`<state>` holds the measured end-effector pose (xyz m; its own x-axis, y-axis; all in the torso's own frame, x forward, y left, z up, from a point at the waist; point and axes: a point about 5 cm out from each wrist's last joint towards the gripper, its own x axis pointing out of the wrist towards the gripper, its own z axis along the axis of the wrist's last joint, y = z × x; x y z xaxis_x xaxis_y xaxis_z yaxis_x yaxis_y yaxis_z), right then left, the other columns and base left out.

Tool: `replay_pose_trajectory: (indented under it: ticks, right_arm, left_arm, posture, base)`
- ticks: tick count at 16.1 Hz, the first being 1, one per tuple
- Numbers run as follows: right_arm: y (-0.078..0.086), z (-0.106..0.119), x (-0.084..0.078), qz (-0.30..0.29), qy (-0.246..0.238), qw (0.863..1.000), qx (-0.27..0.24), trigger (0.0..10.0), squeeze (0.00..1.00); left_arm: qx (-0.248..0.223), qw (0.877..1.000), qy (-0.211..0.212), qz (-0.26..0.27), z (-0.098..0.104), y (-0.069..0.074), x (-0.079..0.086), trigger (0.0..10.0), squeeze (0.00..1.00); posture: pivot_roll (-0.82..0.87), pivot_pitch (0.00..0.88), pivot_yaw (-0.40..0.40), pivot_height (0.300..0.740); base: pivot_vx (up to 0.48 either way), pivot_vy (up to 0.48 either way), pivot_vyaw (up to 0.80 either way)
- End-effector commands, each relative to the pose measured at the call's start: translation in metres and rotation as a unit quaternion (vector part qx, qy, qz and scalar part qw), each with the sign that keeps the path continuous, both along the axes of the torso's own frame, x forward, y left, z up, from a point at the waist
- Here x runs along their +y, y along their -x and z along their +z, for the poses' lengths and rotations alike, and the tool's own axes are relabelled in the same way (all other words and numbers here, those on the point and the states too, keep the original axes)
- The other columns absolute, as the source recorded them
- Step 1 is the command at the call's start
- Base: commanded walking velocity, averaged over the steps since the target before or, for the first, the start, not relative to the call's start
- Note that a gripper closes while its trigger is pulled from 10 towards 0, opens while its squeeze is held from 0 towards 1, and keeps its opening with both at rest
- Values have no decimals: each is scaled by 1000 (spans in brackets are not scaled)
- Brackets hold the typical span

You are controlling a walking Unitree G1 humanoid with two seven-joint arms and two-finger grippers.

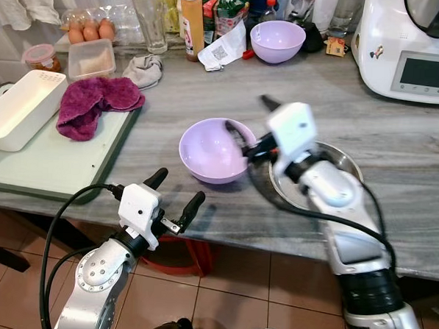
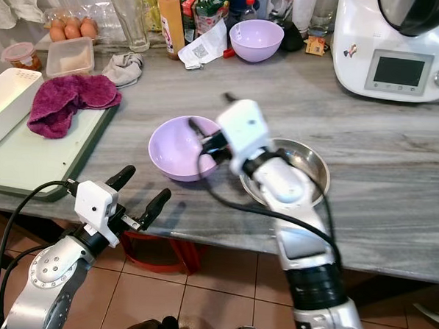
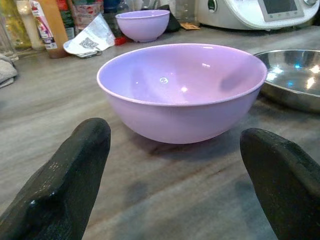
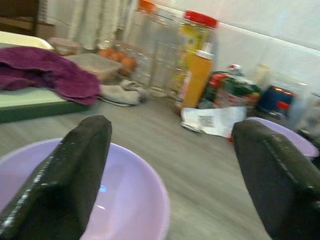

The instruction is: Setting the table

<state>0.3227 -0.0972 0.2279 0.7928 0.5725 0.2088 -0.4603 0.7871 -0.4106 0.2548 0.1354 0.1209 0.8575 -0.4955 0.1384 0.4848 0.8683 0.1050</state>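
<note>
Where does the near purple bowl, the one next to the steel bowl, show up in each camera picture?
Left eye view: near purple bowl at centre, the right claw at its rim.
Right eye view: left of centre.
Left wrist view: large, upper middle.
Right wrist view: lower corner, partly cut off.
Shared landmark: the second purple bowl at the counter's back.

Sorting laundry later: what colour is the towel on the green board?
Dark purple towel, clearest in the left eye view.

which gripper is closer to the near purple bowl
Right. The right gripper is open at the near purple bowl, fingers over its rim. The left gripper is open at the counter's front edge, short of the bowl.
</note>
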Motion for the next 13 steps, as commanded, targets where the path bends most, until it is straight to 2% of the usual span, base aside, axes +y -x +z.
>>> replay_pose_trajectory:
  ticks: [1,2,5,6,8,9,13]
  right_arm:
    - [4,4,-7,-23,4,1000,-13,10000,1000]
    - [6,4,-19,-54,6,998,-15,10000,1000]
    - [9,2,-34,-96,6,995,-10,10000,1000]
    - [14,-6,-45,-125,2,992,11,10000,1000]
    - [20,-14,-57,-153,-5,988,34,10000,1000]
    - [21,-25,-68,-182,-18,980,78,10000,1000]
    - [22,-38,-74,-195,-26,972,127,10000,1000]
  left_arm:
    - [0,1000,-1,3,-1,-2,3,10000,0]
    - [2,1000,0,3,-3,-3,3,10000,0]
    - [3,1000,1,1,-5,-4,3,10000,0]
    - [3,1000,2,-1,-5,-4,3,10000,0]
    - [3,1000,3,-5,-5,-4,3,10000,0]
    - [5,1000,2,-8,-6,-4,4,10000,0]
    - [5,1000,1,-14,-6,-2,6,10000,0]
  posture:
    - [-155,170,82,740]
    - [-160,171,83,740]
    - [-172,174,88,740]
    - [-175,176,89,740]
    - [-179,180,93,740]
    - [-177,186,99,740]
    - [-167,191,107,740]
  base:
    - [0,0,0]
    - [0,0,0]
    - [0,0,0]
    - [0,0,0]
    - [0,0,0]
    - [0,0,0]
    - [0,0,0]
